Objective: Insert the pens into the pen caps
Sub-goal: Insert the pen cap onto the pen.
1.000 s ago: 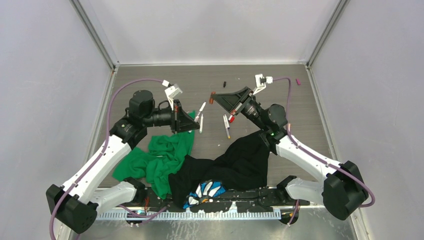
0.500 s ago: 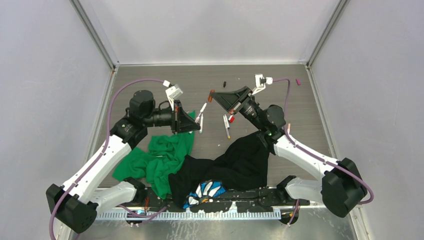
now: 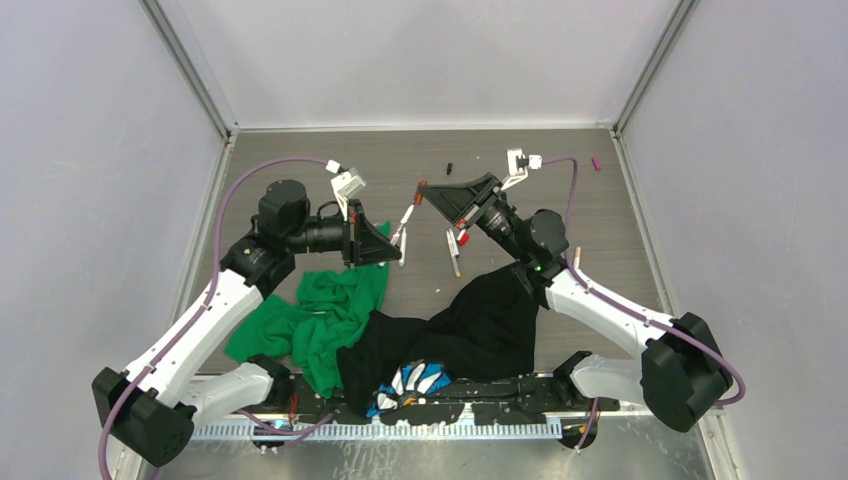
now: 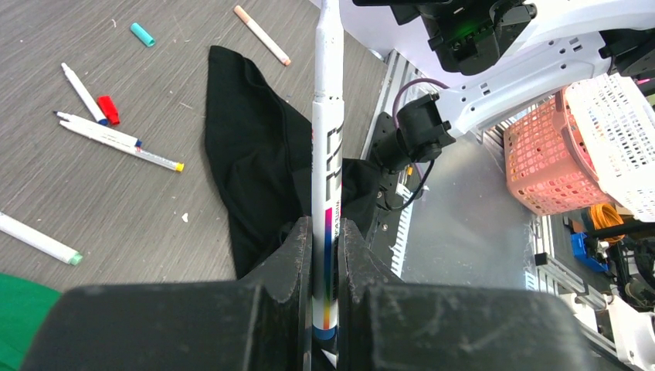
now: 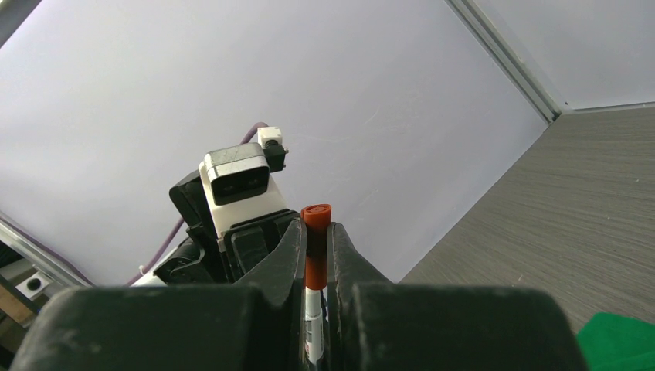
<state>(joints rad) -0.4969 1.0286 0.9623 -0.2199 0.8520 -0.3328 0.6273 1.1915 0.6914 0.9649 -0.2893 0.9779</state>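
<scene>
Right hand (image 3: 424,188) shifted left; cap (image 5: 316,224) between fingers (image 5: 282,259).

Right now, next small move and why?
Probably ease the pen in the left jaws tip-first into the orange cap in the right jaws: both are shut on their parts, and from above the tip sits just short of the cap.

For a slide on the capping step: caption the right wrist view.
Right gripper shut on an orange-red pen cap, the left arm's wrist camera beyond it.
</scene>
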